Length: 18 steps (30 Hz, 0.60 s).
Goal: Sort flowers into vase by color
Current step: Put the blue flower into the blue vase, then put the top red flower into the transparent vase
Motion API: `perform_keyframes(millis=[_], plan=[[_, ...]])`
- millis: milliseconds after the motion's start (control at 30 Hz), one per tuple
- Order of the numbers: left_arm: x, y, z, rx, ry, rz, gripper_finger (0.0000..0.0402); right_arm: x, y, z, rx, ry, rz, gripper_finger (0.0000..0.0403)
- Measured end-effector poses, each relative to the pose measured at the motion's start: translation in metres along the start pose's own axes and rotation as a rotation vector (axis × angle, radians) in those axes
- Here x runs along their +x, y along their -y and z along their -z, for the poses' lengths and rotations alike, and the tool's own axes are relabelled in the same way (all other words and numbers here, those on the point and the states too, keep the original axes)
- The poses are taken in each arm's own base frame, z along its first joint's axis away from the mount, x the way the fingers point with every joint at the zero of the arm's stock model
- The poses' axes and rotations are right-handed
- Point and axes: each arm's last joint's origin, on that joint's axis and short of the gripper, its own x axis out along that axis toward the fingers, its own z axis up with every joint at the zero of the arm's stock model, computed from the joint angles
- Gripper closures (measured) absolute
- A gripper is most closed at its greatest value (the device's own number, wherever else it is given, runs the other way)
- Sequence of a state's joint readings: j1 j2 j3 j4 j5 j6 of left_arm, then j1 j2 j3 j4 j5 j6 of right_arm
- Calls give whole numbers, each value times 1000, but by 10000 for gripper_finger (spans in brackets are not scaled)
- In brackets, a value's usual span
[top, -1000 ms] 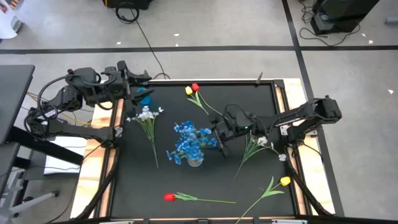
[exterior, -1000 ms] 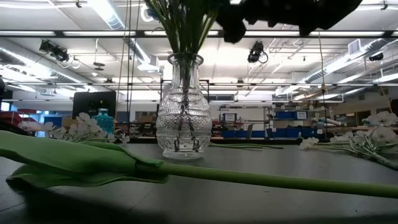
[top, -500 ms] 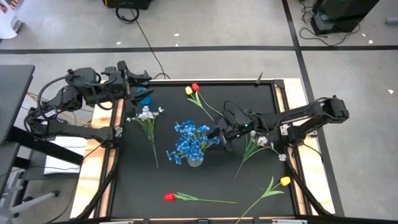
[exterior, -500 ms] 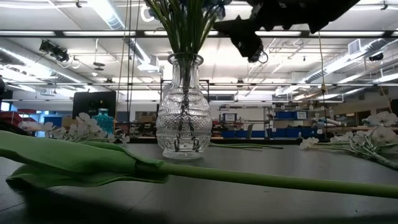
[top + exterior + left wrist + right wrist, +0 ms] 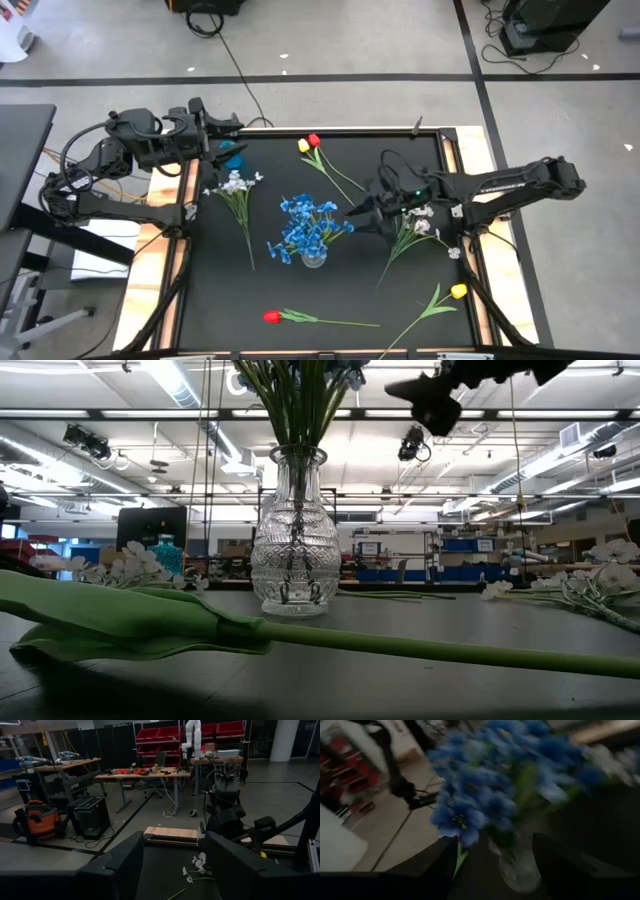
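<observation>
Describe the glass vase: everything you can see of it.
The glass vase is clear cut glass with a diamond pattern, a narrow neck, a flared rim and a bulbous body. It stands upright near the middle of the black table and holds blue flowers on green stems. No gripper touches it.

Looked over all four views and honestly there's nothing readable anywhere; no labels, brand names, numbers or signs that I can make out on the table, the arms or the gear in the room behind.
</observation>
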<state>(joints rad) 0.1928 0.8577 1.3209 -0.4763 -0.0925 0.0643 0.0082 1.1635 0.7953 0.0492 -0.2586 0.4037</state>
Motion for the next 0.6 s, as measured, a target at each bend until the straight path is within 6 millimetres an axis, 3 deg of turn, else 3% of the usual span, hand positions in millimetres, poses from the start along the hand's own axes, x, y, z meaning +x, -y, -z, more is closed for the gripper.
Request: perform_keyframes(millis=[333, 600], plan=[[0, 0, 0, 0, 0, 0, 186, -26, 8, 21, 306, -161, 298, 159], [0, 0, 0, 0, 0, 0, 186, -41, 10, 33, 349, -261, 411, 169]])
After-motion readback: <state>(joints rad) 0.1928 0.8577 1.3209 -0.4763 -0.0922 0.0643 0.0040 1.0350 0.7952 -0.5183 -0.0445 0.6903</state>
